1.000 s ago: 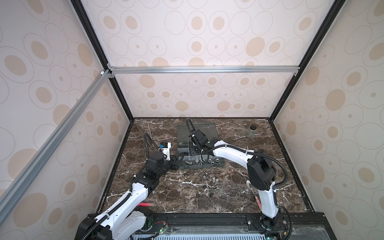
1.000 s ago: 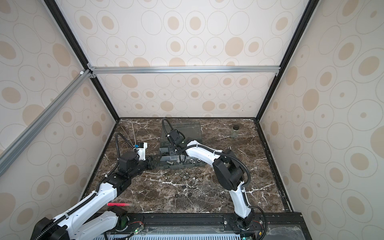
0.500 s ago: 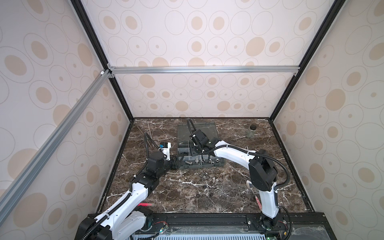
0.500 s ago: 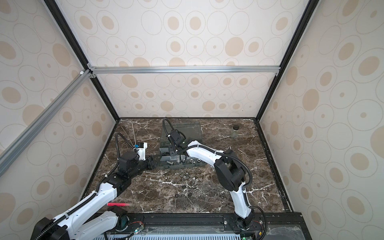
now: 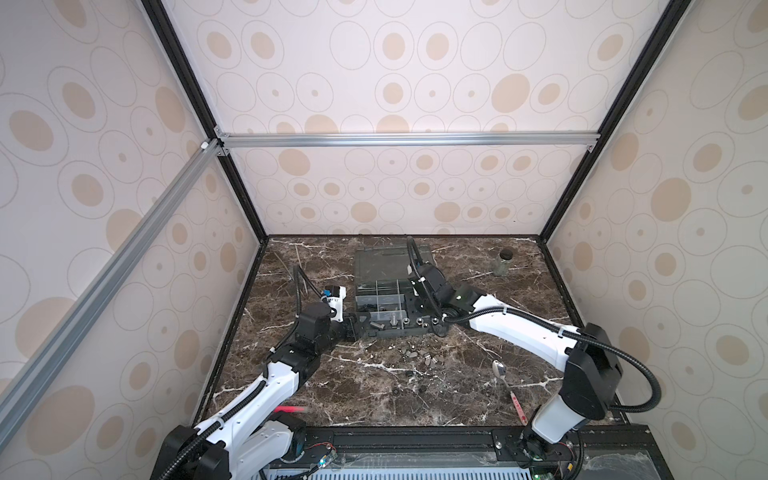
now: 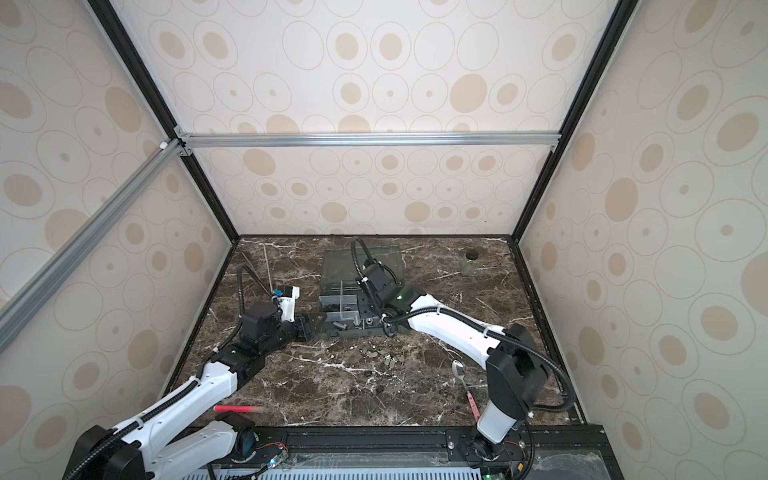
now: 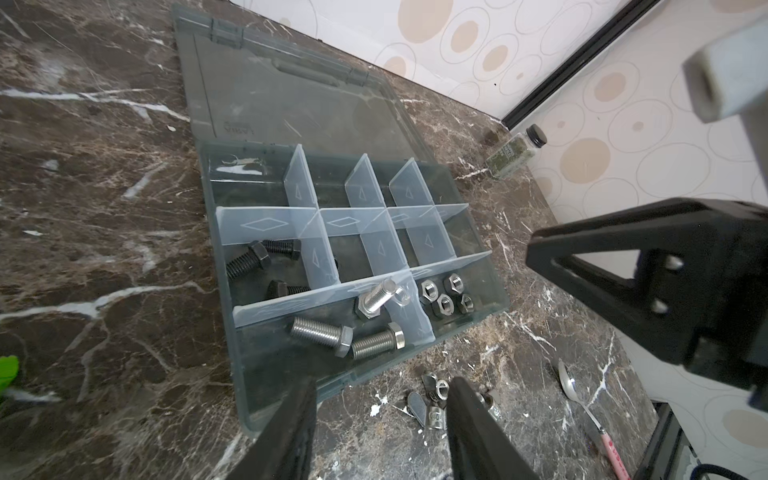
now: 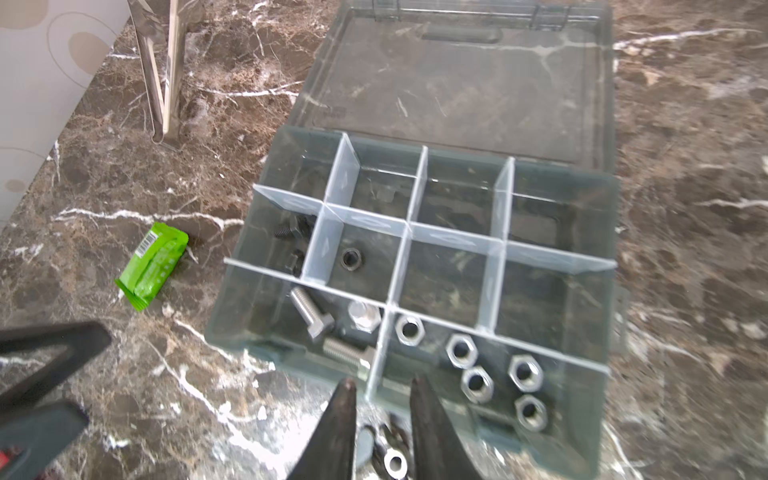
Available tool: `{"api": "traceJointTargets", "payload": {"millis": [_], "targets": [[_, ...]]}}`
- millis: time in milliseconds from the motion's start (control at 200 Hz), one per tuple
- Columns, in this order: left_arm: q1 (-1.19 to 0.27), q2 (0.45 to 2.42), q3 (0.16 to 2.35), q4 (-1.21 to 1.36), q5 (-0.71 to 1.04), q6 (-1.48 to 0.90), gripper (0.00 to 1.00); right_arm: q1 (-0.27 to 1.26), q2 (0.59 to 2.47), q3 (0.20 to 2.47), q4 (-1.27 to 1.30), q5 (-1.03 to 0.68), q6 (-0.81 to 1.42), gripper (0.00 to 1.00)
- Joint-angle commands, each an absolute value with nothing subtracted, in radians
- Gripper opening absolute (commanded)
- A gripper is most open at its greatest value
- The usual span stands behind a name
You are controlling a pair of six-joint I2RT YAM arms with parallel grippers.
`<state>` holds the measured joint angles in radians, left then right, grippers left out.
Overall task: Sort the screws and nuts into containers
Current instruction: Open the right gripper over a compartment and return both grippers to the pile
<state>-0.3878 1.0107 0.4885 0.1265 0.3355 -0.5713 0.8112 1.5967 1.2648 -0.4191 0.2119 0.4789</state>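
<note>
Left fingers [image 7: 291, 432] wide apart, empty, at box [image 7: 253, 386] front corner; right fingers [image 8: 432, 424] narrow, empty, above loose nuts [image 8: 395, 461] on bench [image 8: 166, 374] by box front. In sep. compts [image 7: 286, 307] lie dark screws [image 7: 249, 264], silver screws [image 7: 320, 332] & silver nuts [image 7: 442, 295]; one black nut [image 8: 352, 258] alone.

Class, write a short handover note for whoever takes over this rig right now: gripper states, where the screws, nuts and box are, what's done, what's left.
Left gripper: jaws open, empty, beside the organizer box's front-left corner.
Right gripper: jaws slightly apart, nothing visible between them, by the box's front edge.
Done: silver screws and silver nuts in neighbouring front compartments; dark screws and one black nut in the row behind.
To do: loose pieces on the table before the box.
</note>
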Motion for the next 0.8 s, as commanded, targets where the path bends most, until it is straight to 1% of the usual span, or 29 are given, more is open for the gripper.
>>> {"api": "traceJointTargets", "payload": {"millis": [0,145,275,510,795], "targets": [[-0.38,1.028,0.499,0.171,0.388,-0.536,0.51,0.807,1.528,1.173,-0.445,0.266,0.52,0.27],[-0.386,1.046,0.494,0.185,0.422,-0.518,0.5,0.808,1.449,1.056,-0.449,0.305,0.576,0.27],[-0.414,1.056,0.503,0.16,0.412,-0.473,0.49,0.808,1.398,0.975,-0.454,0.322,0.64,0.27],[-0.56,1.111,0.579,0.027,0.319,-0.281,0.49,0.807,1.315,0.855,-0.445,0.347,0.733,0.27],[-0.757,1.252,0.711,-0.133,0.216,-0.04,0.49,0.808,1.258,0.848,-0.499,0.393,0.734,0.27]]}}
